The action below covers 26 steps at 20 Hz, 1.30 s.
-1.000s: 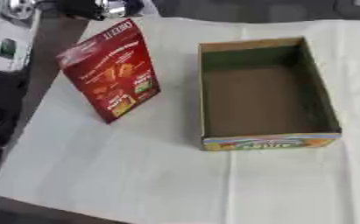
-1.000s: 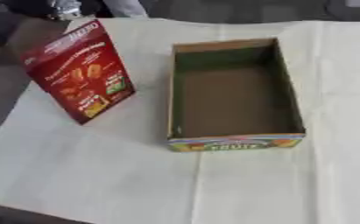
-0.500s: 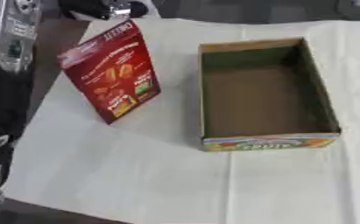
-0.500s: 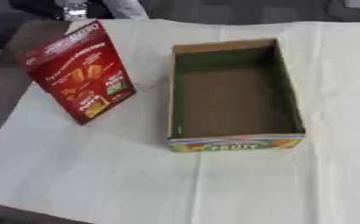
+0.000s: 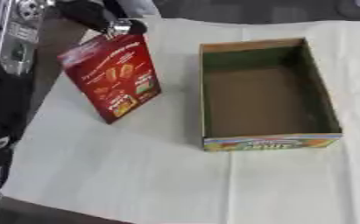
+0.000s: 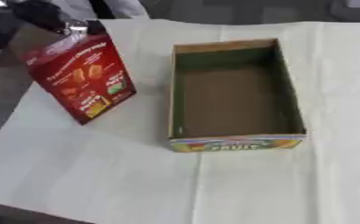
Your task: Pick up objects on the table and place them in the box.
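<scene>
A red snack box stands upright on its base on the white cloth, left of the cardboard box. My left hand reaches in from the upper left, and its dark fingers are over the red box's top edge. To the right lies the open cardboard box, green inside its walls with a brown floor, a colourful fruit print on its near side, and nothing in it. My right hand shows in neither view.
A white cloth covers the table; its left edge is close to the red box. My left arm's black and silver parts fill the left margin. Dark floor lies beyond the far edge.
The red box's top edge is now partly hidden by my left fingers, while the box stays put. My left hand has turned. The cardboard box has not moved.
</scene>
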{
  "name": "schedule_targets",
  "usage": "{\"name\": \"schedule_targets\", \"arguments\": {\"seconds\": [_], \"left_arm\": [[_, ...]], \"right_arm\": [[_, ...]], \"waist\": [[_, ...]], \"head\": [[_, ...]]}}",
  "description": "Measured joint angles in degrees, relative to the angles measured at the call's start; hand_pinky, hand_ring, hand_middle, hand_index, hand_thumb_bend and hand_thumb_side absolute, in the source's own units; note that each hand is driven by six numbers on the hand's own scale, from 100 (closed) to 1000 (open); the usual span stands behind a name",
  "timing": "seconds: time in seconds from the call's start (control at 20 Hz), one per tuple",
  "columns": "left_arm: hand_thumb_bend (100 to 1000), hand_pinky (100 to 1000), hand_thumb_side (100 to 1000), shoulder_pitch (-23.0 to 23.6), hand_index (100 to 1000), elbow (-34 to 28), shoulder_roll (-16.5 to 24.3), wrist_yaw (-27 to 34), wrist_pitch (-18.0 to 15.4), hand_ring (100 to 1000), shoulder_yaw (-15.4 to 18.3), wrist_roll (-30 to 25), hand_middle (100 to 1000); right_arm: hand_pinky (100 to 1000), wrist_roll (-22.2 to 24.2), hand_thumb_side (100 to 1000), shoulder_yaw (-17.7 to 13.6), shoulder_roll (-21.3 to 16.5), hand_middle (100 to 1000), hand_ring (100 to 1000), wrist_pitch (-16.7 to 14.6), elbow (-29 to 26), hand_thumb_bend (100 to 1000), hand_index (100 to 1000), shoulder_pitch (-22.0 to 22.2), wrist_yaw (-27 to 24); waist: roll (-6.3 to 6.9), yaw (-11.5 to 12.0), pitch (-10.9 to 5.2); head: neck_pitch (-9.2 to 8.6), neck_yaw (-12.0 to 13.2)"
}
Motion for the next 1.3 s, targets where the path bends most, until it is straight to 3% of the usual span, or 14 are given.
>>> {"name": "schedule_targets", "arguments": {"seconds": [0.2, 0.4, 0.45, 0.55, 0.6, 1.3], "left_arm": [[917, 228, 833, 1.0, 687, 0.7, 0.5, -1.0, -3.3, 538, -0.2, -1.4, 677], [917, 226, 842, 1.5, 682, 1.0, 0.8, -1.8, -5.0, 535, -0.2, -2.5, 676], [927, 227, 819, 1.5, 682, 1.0, 0.9, -2.1, -5.2, 536, -0.2, -2.6, 677], [912, 227, 885, 1.6, 680, 1.2, 0.9, -2.8, -5.4, 535, -0.2, -2.8, 677], [915, 224, 847, 1.9, 675, 1.3, 0.9, -3.1, -5.4, 533, -0.2, -2.8, 675], [924, 181, 869, 2.4, 650, 2.5, 0.3, -4.2, -5.1, 502, 0.8, -3.7, 633]], "right_arm": [[456, 0.2, 1000, 0.0, 0.0, 641, 566, -0.2, 0.0, 100, 751, 0.0, 0.0], [456, 0.1, 1000, 0.0, 0.1, 642, 568, -0.6, -0.1, 100, 751, 0.0, 0.0], [456, 0.1, 1000, 0.0, 0.1, 642, 568, -0.7, -0.1, 100, 751, 0.0, 0.0], [456, 0.1, 1000, 0.0, 0.4, 642, 568, -0.9, -0.1, 100, 751, 0.0, -0.1], [456, 0.1, 1000, 0.0, 0.5, 642, 568, -0.9, -0.1, 100, 751, 0.0, -0.1], [457, 0.3, 1000, 0.0, 0.5, 643, 571, -1.6, -0.3, 100, 751, 0.0, -0.4]], "waist": [[-0.05, 0.3, 0.0], [-0.29, 0.3, 0.0], [-0.31, 0.3, 0.0], [-0.35, 0.3, 0.0], [-0.37, 0.3, 0.0], [-0.55, 0.3, 0.0]], "head": [[0.0, 0.0], [0.0, 0.0], [0.0, 0.0], [0.0, 0.0], [0.0, 0.0], [0.0, 0.0]]}}
